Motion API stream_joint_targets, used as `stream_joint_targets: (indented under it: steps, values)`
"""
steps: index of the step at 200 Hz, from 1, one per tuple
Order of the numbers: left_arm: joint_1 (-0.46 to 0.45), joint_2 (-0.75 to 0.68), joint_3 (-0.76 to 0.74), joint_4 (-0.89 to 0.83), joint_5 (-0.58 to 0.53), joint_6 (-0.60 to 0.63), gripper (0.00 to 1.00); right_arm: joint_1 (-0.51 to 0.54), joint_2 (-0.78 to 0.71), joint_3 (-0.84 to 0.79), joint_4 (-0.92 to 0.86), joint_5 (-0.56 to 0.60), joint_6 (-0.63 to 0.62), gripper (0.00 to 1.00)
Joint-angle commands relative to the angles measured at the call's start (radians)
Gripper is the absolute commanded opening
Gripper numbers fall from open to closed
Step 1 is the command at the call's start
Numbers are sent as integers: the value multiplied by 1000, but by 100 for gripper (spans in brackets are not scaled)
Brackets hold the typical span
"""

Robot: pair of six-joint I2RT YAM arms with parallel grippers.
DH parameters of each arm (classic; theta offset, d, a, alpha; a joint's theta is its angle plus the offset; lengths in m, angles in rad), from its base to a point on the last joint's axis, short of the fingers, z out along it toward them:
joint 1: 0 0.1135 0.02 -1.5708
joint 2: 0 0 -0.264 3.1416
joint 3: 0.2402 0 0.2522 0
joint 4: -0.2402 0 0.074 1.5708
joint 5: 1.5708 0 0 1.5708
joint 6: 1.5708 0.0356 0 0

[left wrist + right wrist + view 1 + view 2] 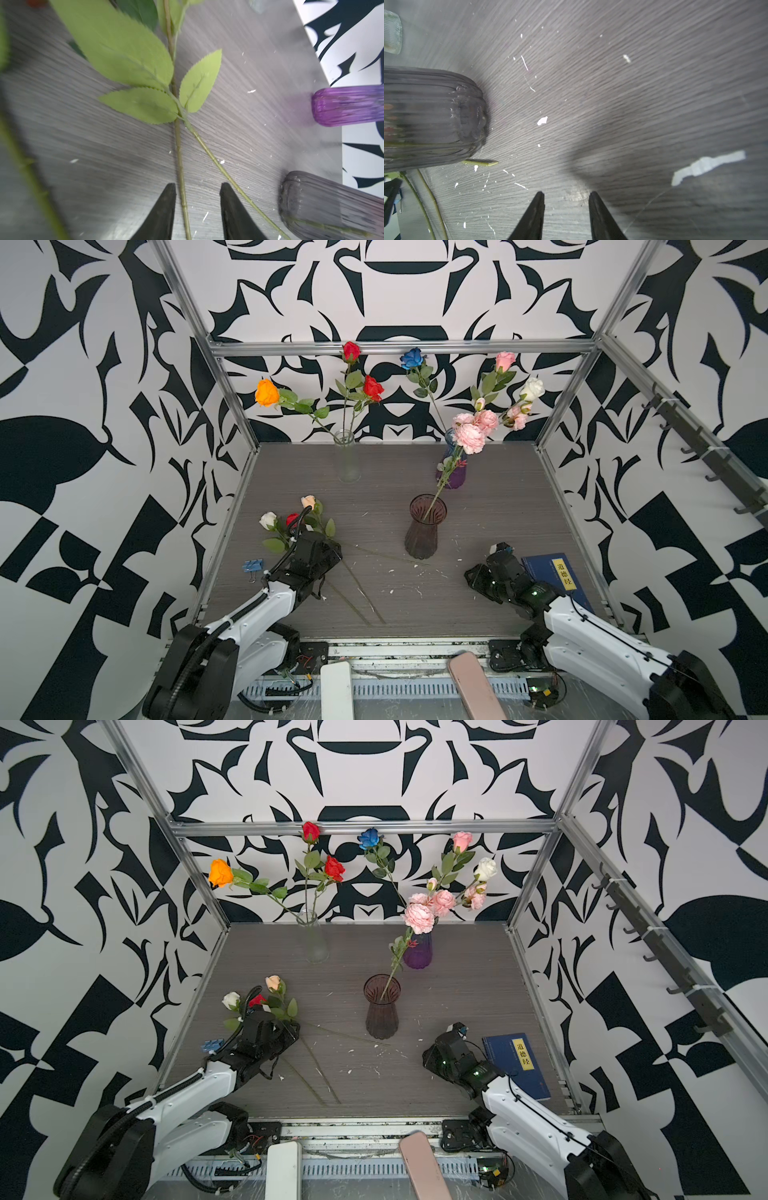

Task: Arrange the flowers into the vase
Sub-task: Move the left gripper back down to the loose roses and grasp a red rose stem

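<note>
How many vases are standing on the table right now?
3. A clear vase at the back left, a purple vase at the back right, a dark ribbed vase near the middle, in front of it. None looks hidden.

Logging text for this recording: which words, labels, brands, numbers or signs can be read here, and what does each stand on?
"道德经": black characters running top to bottom on the yellow label of the blue book lying on the table, seen in both top views.
No other readable text shows in any view.
</note>
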Motion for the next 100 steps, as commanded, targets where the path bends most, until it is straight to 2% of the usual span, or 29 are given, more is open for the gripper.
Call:
stream_joint_targets:
  steps: [1,35,77,100]
  values:
    - [7,58,43,79,31,-13,39,-5,-24,0,-5,4,-2,39]
    - [10,132,68,105,37,-17,36,-9,-37,-3,-10,2,-2,39]
    - [21,173,84,120,57,-23,36,-13,-41,-5,-12,1,-1,39]
    - [36,242,109,101,80,-26,36,-14,-40,-5,-10,-2,-2,39]
